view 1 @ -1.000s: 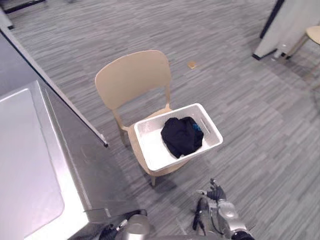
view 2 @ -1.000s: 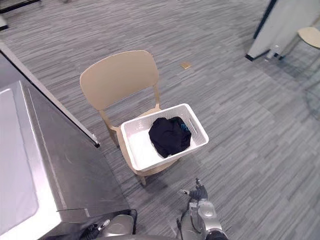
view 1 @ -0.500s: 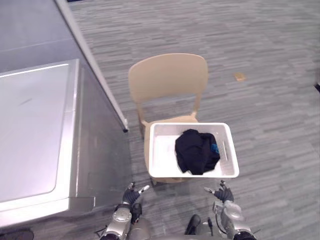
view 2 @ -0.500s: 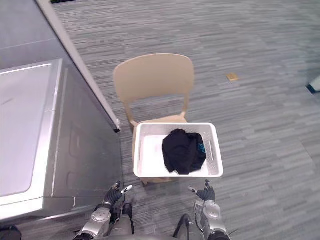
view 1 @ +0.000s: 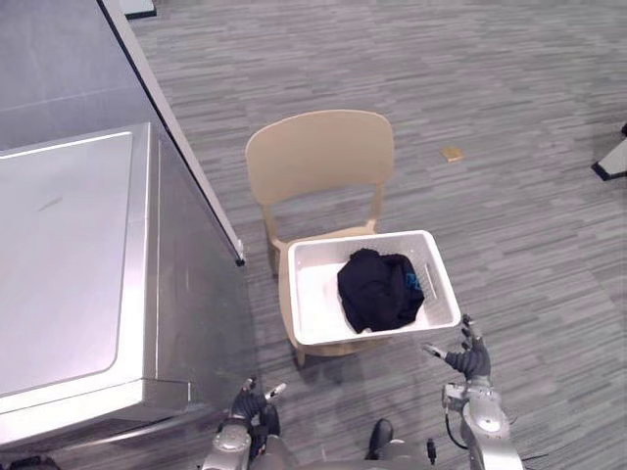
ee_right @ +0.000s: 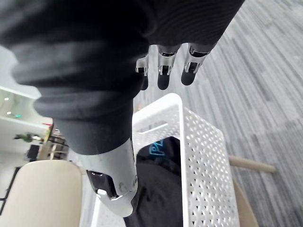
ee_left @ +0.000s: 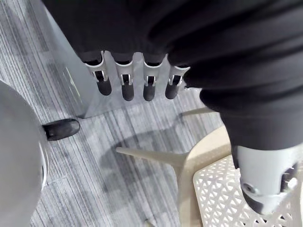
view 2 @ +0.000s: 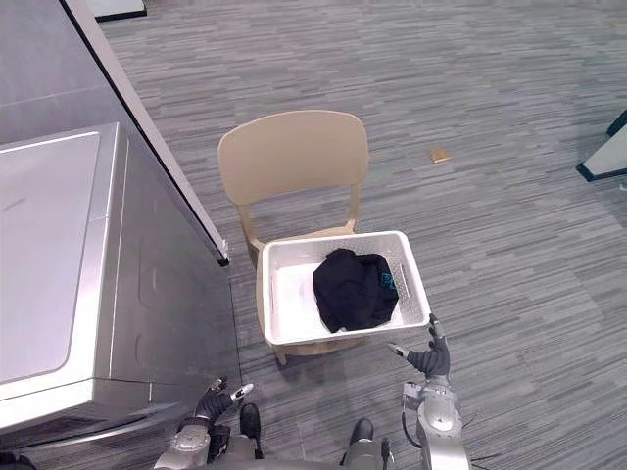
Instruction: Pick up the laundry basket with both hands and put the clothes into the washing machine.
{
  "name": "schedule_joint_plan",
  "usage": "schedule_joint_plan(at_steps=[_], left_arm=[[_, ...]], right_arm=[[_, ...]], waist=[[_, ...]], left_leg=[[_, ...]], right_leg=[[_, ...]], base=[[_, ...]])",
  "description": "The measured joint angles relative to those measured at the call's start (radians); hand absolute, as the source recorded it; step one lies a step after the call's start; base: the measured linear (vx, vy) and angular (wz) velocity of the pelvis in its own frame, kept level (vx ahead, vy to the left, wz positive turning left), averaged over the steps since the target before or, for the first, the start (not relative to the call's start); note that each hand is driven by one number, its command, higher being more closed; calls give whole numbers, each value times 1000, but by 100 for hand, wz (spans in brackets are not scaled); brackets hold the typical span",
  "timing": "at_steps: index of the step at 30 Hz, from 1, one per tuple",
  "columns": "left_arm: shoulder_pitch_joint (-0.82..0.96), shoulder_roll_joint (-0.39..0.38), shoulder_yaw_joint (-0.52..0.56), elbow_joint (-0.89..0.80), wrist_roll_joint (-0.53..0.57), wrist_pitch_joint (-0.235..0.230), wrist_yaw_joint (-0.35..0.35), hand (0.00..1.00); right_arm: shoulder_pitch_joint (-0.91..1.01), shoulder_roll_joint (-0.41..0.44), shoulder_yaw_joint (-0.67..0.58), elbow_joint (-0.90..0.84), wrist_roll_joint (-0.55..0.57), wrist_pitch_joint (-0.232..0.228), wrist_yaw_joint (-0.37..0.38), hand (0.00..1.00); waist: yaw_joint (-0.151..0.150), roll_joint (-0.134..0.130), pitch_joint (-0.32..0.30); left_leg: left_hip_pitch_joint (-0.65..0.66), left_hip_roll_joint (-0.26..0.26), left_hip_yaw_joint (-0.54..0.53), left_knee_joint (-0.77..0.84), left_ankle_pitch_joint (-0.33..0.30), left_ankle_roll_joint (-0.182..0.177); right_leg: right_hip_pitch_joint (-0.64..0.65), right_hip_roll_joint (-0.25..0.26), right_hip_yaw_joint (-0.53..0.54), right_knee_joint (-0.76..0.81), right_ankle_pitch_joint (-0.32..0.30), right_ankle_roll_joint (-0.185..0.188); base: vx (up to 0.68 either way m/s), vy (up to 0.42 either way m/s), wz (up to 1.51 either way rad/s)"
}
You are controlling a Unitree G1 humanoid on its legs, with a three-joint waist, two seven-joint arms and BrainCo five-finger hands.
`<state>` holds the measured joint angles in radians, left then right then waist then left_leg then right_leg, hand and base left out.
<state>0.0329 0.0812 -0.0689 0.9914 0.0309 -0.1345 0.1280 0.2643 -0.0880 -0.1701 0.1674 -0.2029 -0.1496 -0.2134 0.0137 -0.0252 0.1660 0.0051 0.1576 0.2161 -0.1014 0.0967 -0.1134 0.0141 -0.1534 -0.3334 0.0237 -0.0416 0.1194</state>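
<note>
A white perforated laundry basket point(view 1: 305, 297) rests on the seat of a beige chair point(view 1: 318, 164). A black garment point(view 1: 376, 291) with a blue patch lies in it. My right hand point(view 1: 469, 360) hovers open just off the basket's near right corner, apart from it. In the right wrist view its straight fingers point(ee_right: 163, 72) point past the basket wall point(ee_right: 204, 156) and the garment point(ee_right: 160, 189). My left hand point(view 1: 253, 402) is open low beside the washing machine point(view 1: 69, 264), short of the basket's near left corner point(ee_left: 214, 194); its fingers point(ee_left: 124, 88) hang straight.
The silver washing machine stands left of the chair, its lid down. A dark-edged panel point(view 1: 176, 137) runs behind it toward the chair. A small tan piece point(view 1: 452, 154) lies on the grey carpet beyond. A white panel base point(view 1: 612, 159) is at the right edge.
The camera has panned left and steadied. My right hand has moved out to the right and up beside the basket's near right corner. The left hand has risen slightly.
</note>
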Motion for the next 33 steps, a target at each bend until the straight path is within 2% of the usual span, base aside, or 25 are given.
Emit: schedule_joint_plan(at_steps=[5,8,12,16,18,22,23,26,28,29,31,33], left_arm=[[7,5,-5,-1,0,-5,-25,0],[14,12,-7,-2,-1,-7,-41,0],[15,9,-7,-15,-17,-9,-40,0],[13,4,-4,-46,-38,-29,-36,0],[-8,1,-1,-58,-79,-34,-32,0],[-51,1,2,-77,-128,-52,-16,0],[-64,0,1,-78,-140,-52,-14,0],[-89,-1,-3,-76,-158,-70,-13,0],[-122,-7,-13,-74,-176,-69,-10,0],[-127,-11,-14,-70,-177,-70,-9,0],[-143,-20,-17,-69,-188,-72,7,0],[-158,-24,-18,-59,-198,-71,8,0]], right_arm=[[-21,-52,5,-1,-96,5,11,0],[-149,-144,22,60,-125,6,21,0],[-387,-236,56,284,-143,28,16,0],[-607,-293,95,507,-140,52,-6,0],[-763,-327,141,645,-112,59,-8,0],[-992,-358,187,822,-64,72,-7,0],[-1036,-368,203,863,-52,73,-7,0],[-1125,-380,234,958,-42,82,-5,0],[-1164,-397,263,1040,-41,90,-6,0],[-1171,-399,267,1048,-41,92,-6,100],[-1206,-399,268,1075,-24,93,-11,100],[-1224,-404,267,1075,-2,90,-37,100]], waist=[[0,1,-5],[1,10,-6],[11,40,13],[35,72,72],[55,87,132],[70,100,235],[82,106,250],[92,121,280],[121,137,301],[124,143,304],[137,150,308],[137,151,308]], left_leg=[[-13,-8,3,-1,-7,-2],[-33,-18,-7,0,0,0],[-77,-31,-31,7,11,14],[-123,-32,-67,7,25,15],[-146,-32,-83,7,37,17],[-194,-34,-105,7,57,19],[-212,-34,-110,7,62,20],[-270,-37,-138,7,79,23],[-294,-37,-164,7,88,21],[-303,-38,-171,7,90,22],[-345,-39,-193,7,101,23],[-369,-41,-216,7,111,20]], right_leg=[[-6,7,50,-20,4,4],[-22,2,54,-26,22,8],[-48,-7,31,-27,30,1],[-73,-7,1,-25,35,-6],[-87,-7,-15,-22,37,-8],[-129,-9,-28,-8,43,-16],[-144,-9,-31,-8,48,-21],[-183,-9,-58,-7,54,-22],[-197,-9,-77,-2,54,-23],[-200,-9,-83,0,54,-23],[-236,-9,-96,13,54,-23],[-251,-10,-111,17,53,-23]], base=[[-9,12,0],[53,14,3],[67,11,18],[5,-2,24],[-32,-1,22],[-64,12,13],[-69,23,8],[-30,24,23],[-14,17,26],[-21,21,26],[-14,27,21],[-15,26,24]])
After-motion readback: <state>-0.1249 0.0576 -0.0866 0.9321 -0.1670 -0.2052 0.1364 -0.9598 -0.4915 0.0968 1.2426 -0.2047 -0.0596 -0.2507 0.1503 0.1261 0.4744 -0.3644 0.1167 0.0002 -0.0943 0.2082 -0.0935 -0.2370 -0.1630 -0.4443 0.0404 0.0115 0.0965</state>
